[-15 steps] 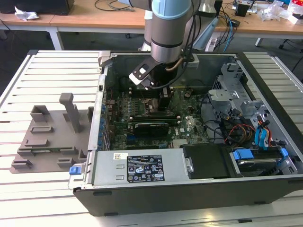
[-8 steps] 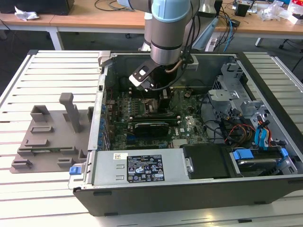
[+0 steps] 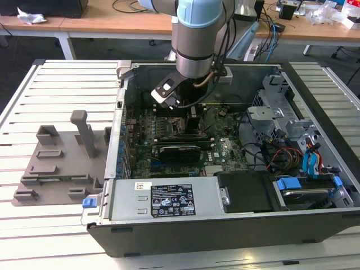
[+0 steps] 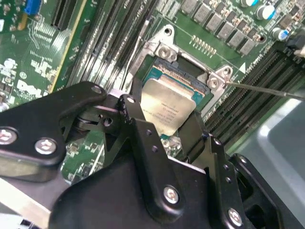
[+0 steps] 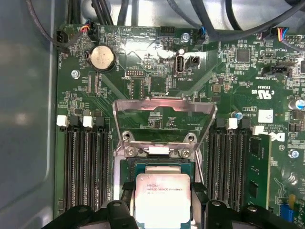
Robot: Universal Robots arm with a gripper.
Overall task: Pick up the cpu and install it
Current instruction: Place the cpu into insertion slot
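And there was the silver-grey robot arm with pale blue joint caps [image 3: 194,28], standing near-vertical, its round metal wrist [image 3: 194,66] pointed straight down. Below it, the black metal two-fingered gripper [image 3: 188,107] hung low at the end of the arm. In both wrist views the gripper [image 4: 164,112] [image 5: 162,195] showed its bolted black linkage plates spread to either side, with the two slim black fingers [image 4: 128,107] [image 5: 127,191] closed in on opposite edges of a small flat square silver-grey cpu [image 4: 167,105] [image 5: 162,198]. One finger pressed each side, and the chip sat flat and level between them. Nice square grip, wrist dead upright.
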